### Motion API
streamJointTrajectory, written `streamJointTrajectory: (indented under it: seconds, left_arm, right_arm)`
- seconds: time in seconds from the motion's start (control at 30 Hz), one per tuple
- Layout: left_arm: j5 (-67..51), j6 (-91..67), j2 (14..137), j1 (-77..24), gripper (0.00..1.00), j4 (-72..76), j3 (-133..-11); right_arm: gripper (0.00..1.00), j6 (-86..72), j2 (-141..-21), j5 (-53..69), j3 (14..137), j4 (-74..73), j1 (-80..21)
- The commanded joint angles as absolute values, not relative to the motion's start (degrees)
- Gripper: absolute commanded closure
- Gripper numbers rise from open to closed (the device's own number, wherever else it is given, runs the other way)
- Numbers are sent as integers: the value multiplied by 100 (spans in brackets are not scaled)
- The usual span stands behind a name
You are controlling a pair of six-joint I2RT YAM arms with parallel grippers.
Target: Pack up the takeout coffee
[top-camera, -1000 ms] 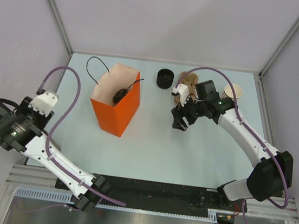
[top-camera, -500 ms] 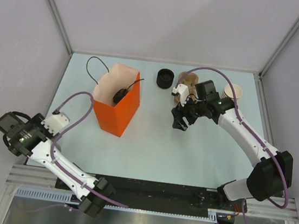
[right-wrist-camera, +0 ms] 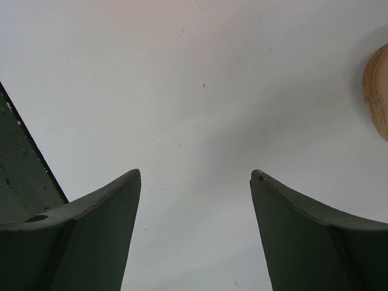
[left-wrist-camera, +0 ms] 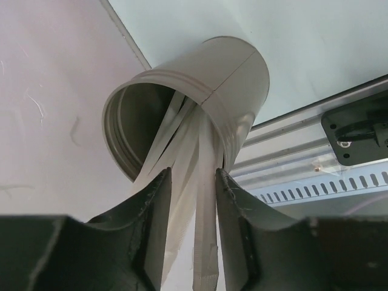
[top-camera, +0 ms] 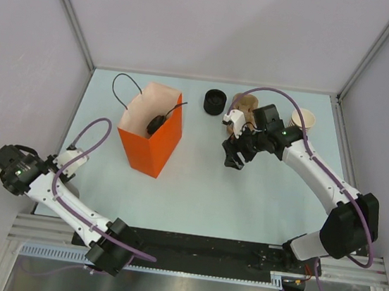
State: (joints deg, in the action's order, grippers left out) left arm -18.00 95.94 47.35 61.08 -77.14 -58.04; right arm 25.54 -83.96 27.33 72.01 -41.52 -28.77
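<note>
The left gripper [left-wrist-camera: 193,173] is off the worktop [top-camera: 196,188], left of the bag [top-camera: 150,151] and nearer the arm bases. Its jaws stand partly closed on either side of pale flat strips [left-wrist-camera: 182,133]. The strips stick out of a grey cylindrical holder [left-wrist-camera: 236,73]. It cannot be told whether the jaws clamp them.

The right gripper [top-camera: 233,156] hangs right of the bag, released and wide, with only bare worktop below.

The coffee [top-camera: 156,122] sits inside the bag and shows only a small dark round top.

Right of the bag, toward the rear, stand a black lid stack [top-camera: 215,102], the brown carrier [top-camera: 247,113] and a cup stack [top-camera: 303,118].
</note>
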Motion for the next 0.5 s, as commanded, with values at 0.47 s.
streamJointTrajectory:
  seconds: [0.47]
  left_arm:
    - [-2434,9335,4843,6065,87,-8420,-6319]
  right_arm:
    - [23,2566,-8464,2593,7207,-3990,-2944]
